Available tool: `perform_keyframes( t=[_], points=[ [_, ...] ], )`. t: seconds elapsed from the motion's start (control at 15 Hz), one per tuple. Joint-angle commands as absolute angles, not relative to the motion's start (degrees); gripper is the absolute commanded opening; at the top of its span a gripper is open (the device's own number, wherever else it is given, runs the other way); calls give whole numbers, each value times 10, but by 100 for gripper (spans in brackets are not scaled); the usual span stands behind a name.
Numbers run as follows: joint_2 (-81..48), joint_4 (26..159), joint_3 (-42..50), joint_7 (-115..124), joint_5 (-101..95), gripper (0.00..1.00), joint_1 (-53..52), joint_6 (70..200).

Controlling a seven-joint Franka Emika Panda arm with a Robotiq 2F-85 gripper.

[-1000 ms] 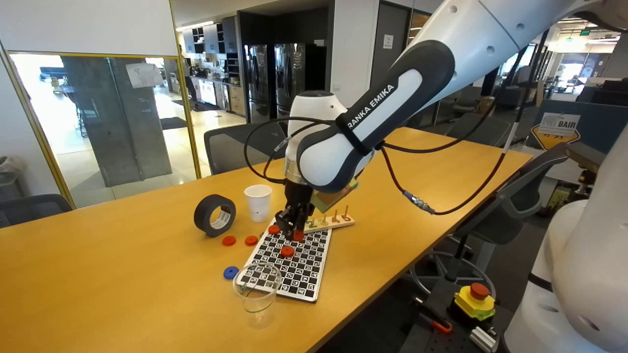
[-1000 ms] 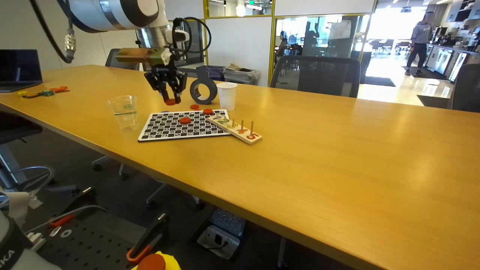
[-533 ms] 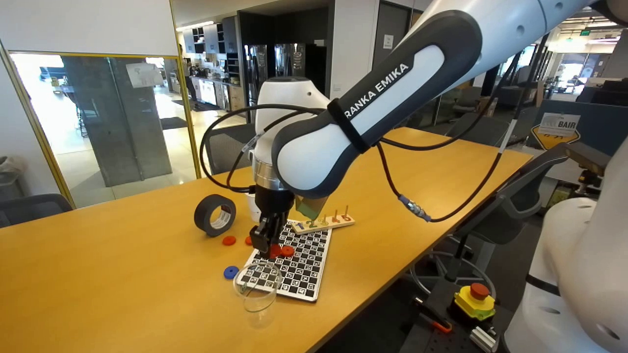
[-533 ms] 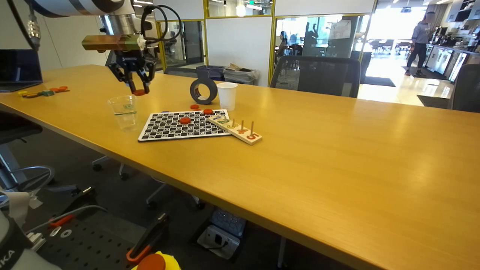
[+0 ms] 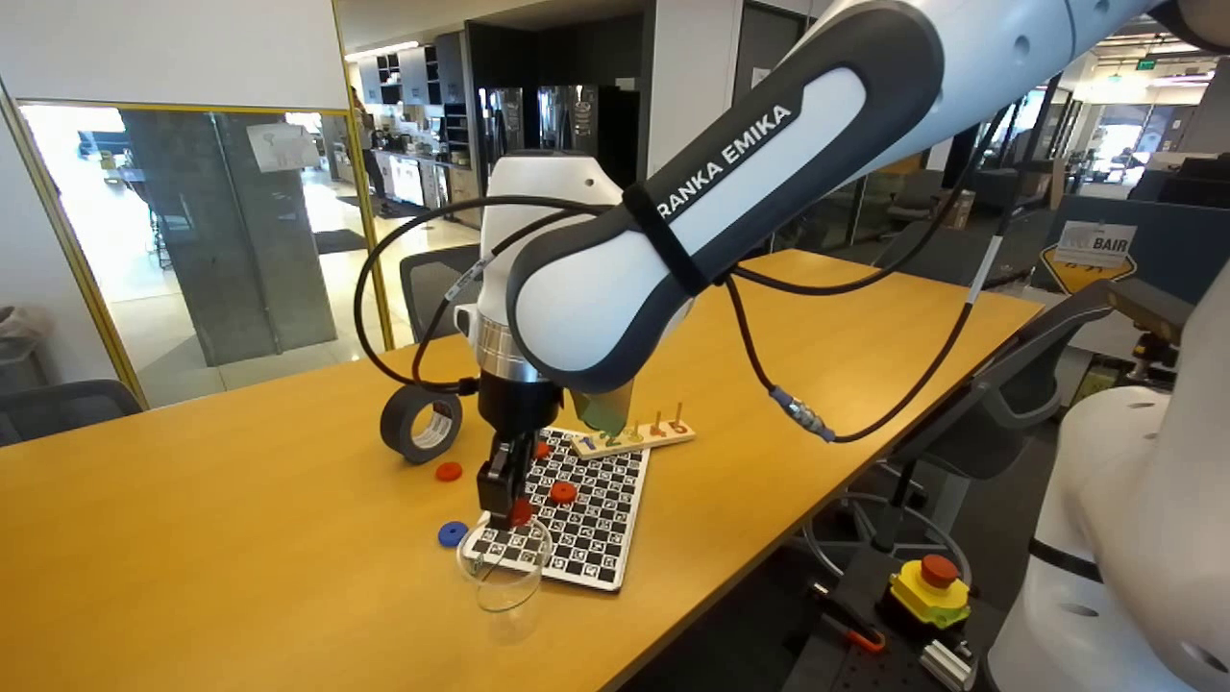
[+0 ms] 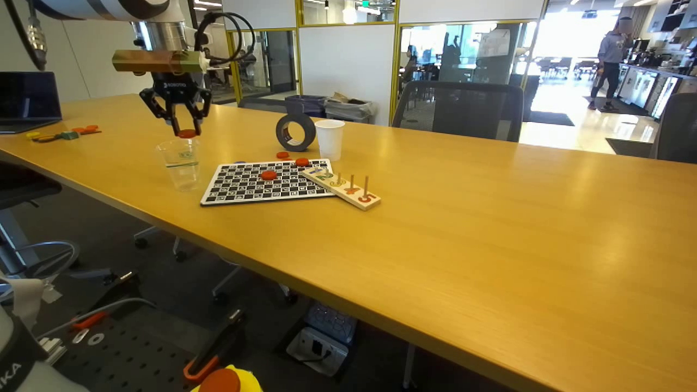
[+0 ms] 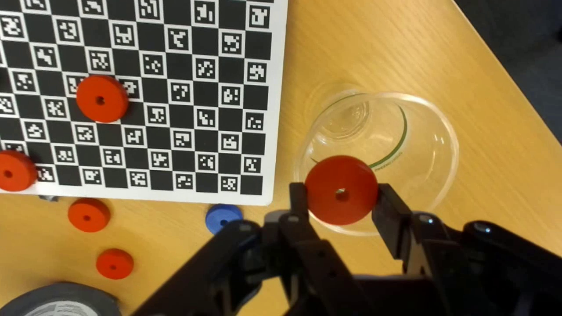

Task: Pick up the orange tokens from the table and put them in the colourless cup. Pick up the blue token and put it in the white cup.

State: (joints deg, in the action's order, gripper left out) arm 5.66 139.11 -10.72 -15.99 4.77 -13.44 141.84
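My gripper [image 7: 340,193] is shut on an orange token [image 7: 341,173], held flat between the two fingertips. In the wrist view the token overlaps the rim and mouth of the colourless cup [image 7: 423,153]. In an exterior view the token hangs just above the cup's [image 6: 181,169] rim. Two orange tokens lie on the checkered board [image 7: 274,131], one near its middle [image 7: 102,98] and one at its edge [image 7: 16,171]. Two more [image 7: 89,215] [image 7: 114,263] lie on the table [image 6: 463,218]. The blue token [image 7: 219,216] lies beside the board's corner. The white cup [image 6: 330,140] stands upright, hidden in an exterior view.
A black tape roll [image 6: 307,130] stands on edge by the white cup. A wooden number board with pegs [image 6: 348,190] lies partly over the checkered board. A laptop [image 6: 27,100] and small coloured items [image 6: 69,134] are at the far end. The table edge [image 7: 505,61] is near the colourless cup.
My gripper has moved with the held orange token from over the checkered board to the colourless cup, slowing and lowering slightly in the last half second. The other things have not moved.
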Motion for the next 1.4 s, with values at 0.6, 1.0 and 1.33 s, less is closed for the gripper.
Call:
perform_keyframes(
  t=[0.6, 1.0, 1.33],
  points=[
    [20, 1344, -106, -313, 133, 67, -133, 1348],
    [32, 1325, -103, -262, 55, 100, -121, 1314],
    [13, 1279, -90, -167, -56, 100, -95, 1318]
  ],
)
